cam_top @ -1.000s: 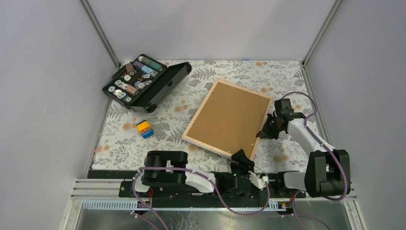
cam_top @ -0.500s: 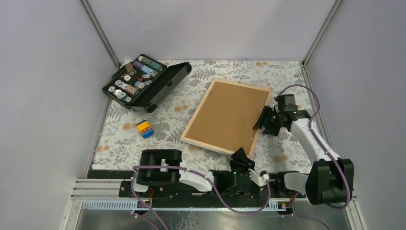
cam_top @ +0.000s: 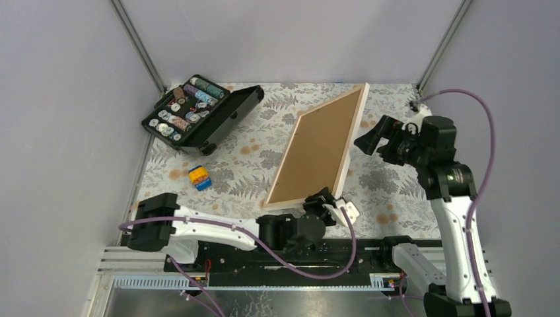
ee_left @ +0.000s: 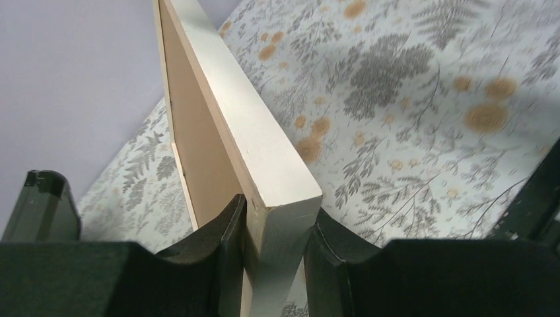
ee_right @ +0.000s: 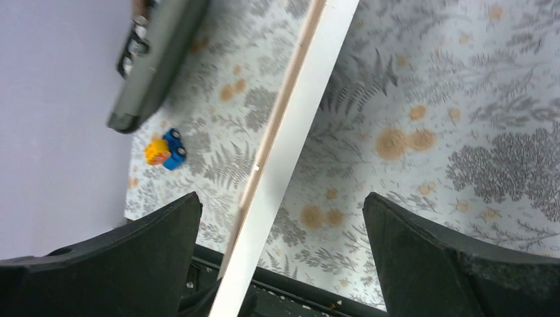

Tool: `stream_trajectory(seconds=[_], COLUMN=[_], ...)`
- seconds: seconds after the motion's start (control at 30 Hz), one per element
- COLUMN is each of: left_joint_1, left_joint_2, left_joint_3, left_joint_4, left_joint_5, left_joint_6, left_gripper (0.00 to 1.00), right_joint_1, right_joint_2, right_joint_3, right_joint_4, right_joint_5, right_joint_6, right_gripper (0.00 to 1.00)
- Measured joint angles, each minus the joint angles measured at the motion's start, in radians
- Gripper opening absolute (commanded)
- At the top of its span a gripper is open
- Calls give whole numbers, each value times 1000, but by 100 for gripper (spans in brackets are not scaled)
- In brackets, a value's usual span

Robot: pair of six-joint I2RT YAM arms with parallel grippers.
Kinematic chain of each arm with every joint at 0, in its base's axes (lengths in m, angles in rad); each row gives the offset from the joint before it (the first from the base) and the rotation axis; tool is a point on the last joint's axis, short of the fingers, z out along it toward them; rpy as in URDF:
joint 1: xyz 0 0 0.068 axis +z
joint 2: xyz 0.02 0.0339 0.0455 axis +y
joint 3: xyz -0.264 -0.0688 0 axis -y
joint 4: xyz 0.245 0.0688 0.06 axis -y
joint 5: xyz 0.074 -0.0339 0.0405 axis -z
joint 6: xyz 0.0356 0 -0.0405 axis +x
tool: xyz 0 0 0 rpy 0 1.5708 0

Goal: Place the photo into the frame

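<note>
The frame [cam_top: 350,135], pale wood with a brown backing board in it, stands tilted up on one long edge across the middle of the table. My left gripper [cam_top: 321,202] is shut on its near corner; in the left wrist view both fingers [ee_left: 228,228] press the pale edge [ee_left: 244,125]. My right gripper [cam_top: 378,139] hangs open just right of the frame's raised edge, touching nothing. In the right wrist view the frame's edge [ee_right: 290,132] runs between the wide jaws [ee_right: 280,205] without contact. The photo is out of view.
An open black case [cam_top: 198,112] holding several spools and coins sits at the back left, also in the right wrist view [ee_right: 158,59]. A small yellow-and-blue block [cam_top: 199,177] lies left of the frame. Grey walls close in three sides.
The frame went from lying flat to standing on its long edge. My right gripper moved away from its right edge, opened wide and rose. My left gripper closed on the near corner.
</note>
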Motion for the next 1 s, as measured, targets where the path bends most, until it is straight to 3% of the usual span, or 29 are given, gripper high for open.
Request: stream_trajectory(seconds=[0.17,0.43,0.77,1.0], left_joint_1=[61,238,492,633], left_joint_2=[-117,-300,-300,-205], left_joint_3=[-3,-114,-249,-339], left_joint_4=[-26,108,257,421], left_joint_5=[96,293,611,732], left_joint_6=[-135,-459,-935,-1216], left_gripper=[0,0,0,0], right_joint_1=[0,0,0,0], right_joint_2=[-85,-145,-138,-141], right_joint_3=[102,161,161,161], right_joint_4=[-16,-27,-68,-69], right_joint_5=[1,2,13,18], right_joint_6=[34,69,72,66], right_gripper=[100,100,100,100])
